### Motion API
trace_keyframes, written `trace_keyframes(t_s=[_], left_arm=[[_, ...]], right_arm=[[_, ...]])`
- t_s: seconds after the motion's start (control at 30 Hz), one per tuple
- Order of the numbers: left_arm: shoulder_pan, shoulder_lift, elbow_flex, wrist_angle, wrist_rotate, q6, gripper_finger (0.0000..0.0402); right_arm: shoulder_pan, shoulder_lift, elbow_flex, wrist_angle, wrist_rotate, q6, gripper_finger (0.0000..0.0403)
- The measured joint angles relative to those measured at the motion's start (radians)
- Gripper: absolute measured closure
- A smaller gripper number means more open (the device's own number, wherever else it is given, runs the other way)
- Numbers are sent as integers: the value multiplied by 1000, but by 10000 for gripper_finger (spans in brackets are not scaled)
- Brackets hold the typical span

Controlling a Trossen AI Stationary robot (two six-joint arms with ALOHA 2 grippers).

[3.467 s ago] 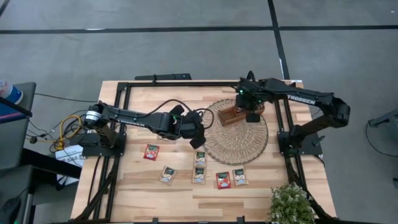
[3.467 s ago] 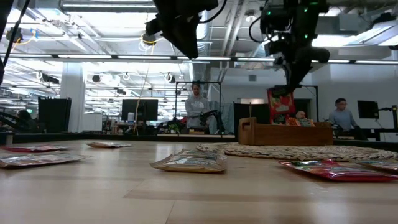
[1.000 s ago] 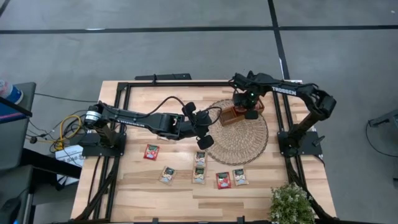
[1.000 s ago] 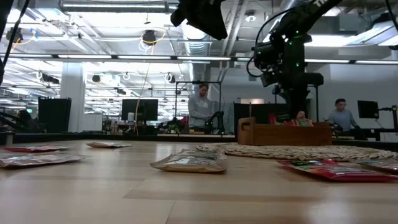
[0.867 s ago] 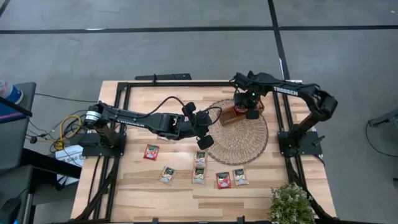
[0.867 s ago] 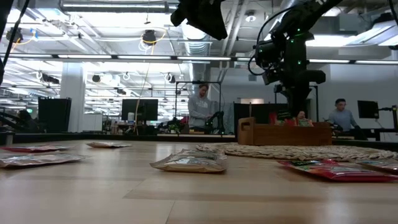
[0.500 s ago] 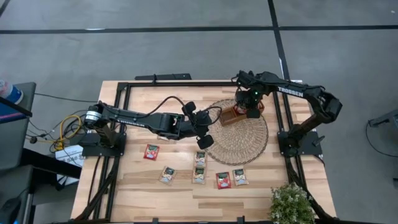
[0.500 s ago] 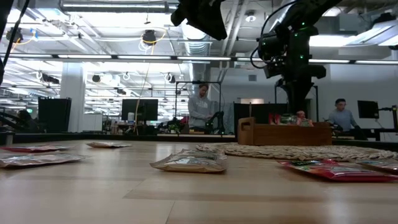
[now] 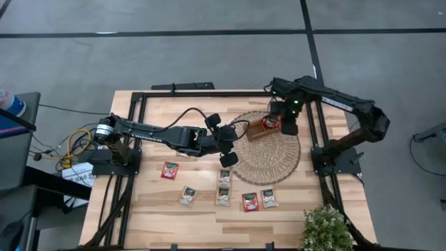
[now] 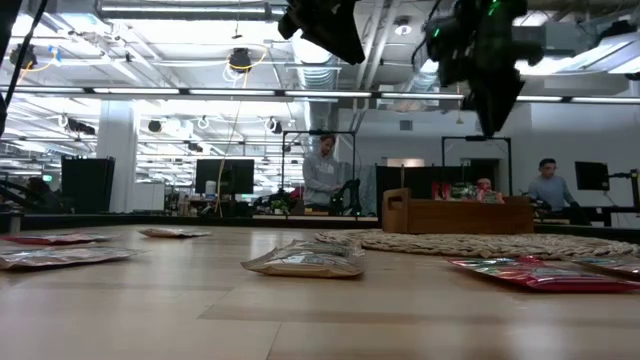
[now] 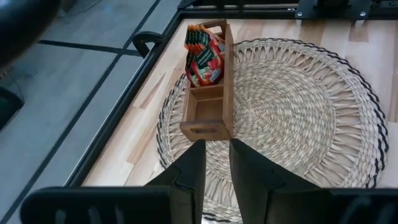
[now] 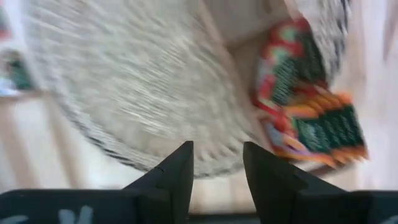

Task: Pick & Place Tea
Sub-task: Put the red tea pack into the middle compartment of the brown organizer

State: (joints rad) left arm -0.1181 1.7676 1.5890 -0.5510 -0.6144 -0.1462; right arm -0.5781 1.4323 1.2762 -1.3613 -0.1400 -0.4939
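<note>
Several red tea sachets [image 11: 204, 53] stand upright in the far compartment of the wooden tray [image 11: 208, 118], which rests on the round woven mat [image 9: 272, 157]. Above the tray's right end, my right gripper [image 9: 287, 128] hangs open and empty, pointing down; the right wrist view shows the sachets [image 12: 305, 118] past its fingers. More sachets lie flat on the table: a red one [image 9: 169, 169], pale ones [image 9: 187, 196] [image 9: 224, 177] and others in a row. My left gripper [image 9: 228, 148] hovers high at the mat's left edge, fingers a narrow gap apart, holding nothing.
A potted plant [image 9: 326, 229] stands at the near right corner. Black frame rails [image 9: 209, 93] run along the table's far and side edges. People stand in the room behind the table [image 10: 322, 170].
My right gripper has risen straight out of the tray and drifted a little toward the table's right edge. It comes up empty; the red sachet it carried earlier stays standing in the tray with the others.
</note>
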Motion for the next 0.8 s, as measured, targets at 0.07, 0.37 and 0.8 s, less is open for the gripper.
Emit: trace_keyframes(t_s=[0.07, 0.37, 0.8], left_arm=[[0, 0, 0, 0, 0, 0, 337], [0, 0, 0, 1, 9, -45, 337], [1, -1, 0, 251, 12, 67, 337]], right_arm=[[19, -59, 2, -7, -43, 23, 278], [111, -318, 2, -43, -52, 209, 294], [207, -468, -54, -14, -44, 372, 294]])
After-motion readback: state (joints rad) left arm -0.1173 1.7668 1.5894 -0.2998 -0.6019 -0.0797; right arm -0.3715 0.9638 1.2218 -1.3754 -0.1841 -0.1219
